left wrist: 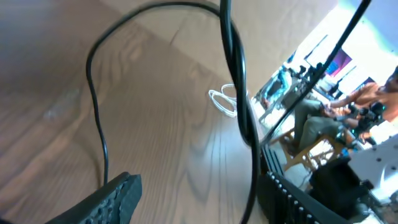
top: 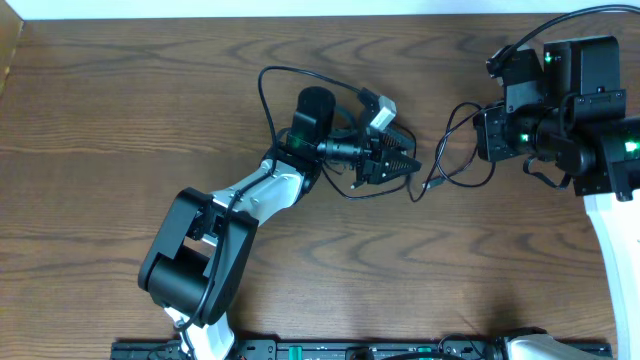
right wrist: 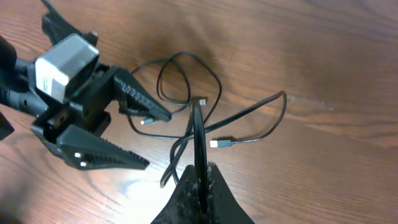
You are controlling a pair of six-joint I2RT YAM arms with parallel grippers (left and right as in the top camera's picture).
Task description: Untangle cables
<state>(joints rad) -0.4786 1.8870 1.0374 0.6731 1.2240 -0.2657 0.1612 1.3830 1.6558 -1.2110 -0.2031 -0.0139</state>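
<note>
The black cable (top: pixel 452 182) lies in loose loops on the wooden table between the two grippers. In the right wrist view its loops (right wrist: pixel 186 81) spread over the wood, with three end plugs showing. My right gripper (top: pixel 482 135) is shut on a strand of it (right wrist: pixel 198 180), which rises from the jaws. My left gripper (top: pixel 408 160) is open and empty just left of the loops; it also shows in the right wrist view (right wrist: pixel 158 141). In the left wrist view the jaws (left wrist: pixel 199 190) are apart, with thin black cable (left wrist: pixel 93 93) ahead. A small white cord (left wrist: pixel 222 101) lies farther off.
The left arm (top: pixel 250 200) reaches from the front left to the table's middle, with its own thicker black wire (top: pixel 265 90) arching behind it. The right arm (top: pixel 600 150) stands at the right edge. People and furniture show beyond the table in the left wrist view.
</note>
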